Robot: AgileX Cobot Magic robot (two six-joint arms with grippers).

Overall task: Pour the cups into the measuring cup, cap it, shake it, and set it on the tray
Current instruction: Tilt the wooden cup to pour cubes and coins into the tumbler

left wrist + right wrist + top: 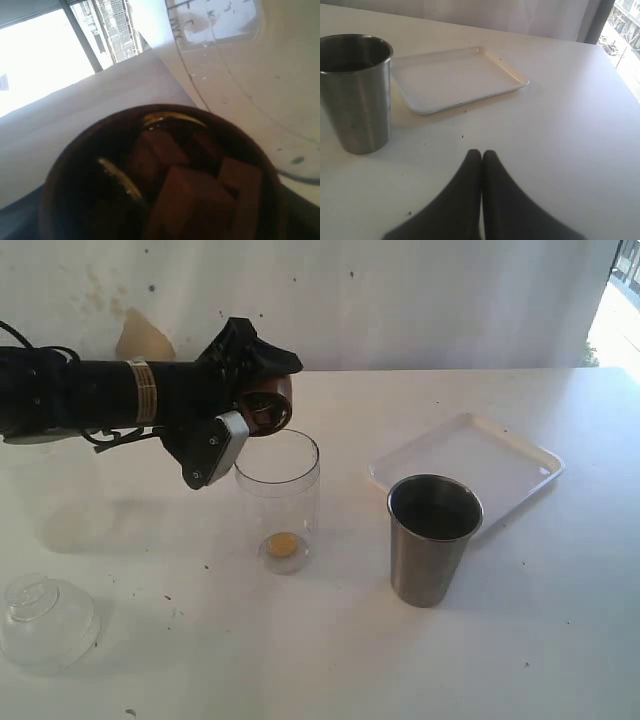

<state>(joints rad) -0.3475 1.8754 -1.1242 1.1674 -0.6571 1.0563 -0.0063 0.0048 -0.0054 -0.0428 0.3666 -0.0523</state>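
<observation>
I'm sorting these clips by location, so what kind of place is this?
Probably an improvised robot test area, not a kitchen: a plain white table by a stained white wall, daylight from an opening at one side, and a robot arm over it.

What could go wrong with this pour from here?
The left claw holds the brown see-through cup tilted at the rim of the measuring cup, not over its middle, so the brown chunks may spill onto the table. The claw's lower finger hangs close beside that rim; dipping lower might tip the clear cup.
</observation>
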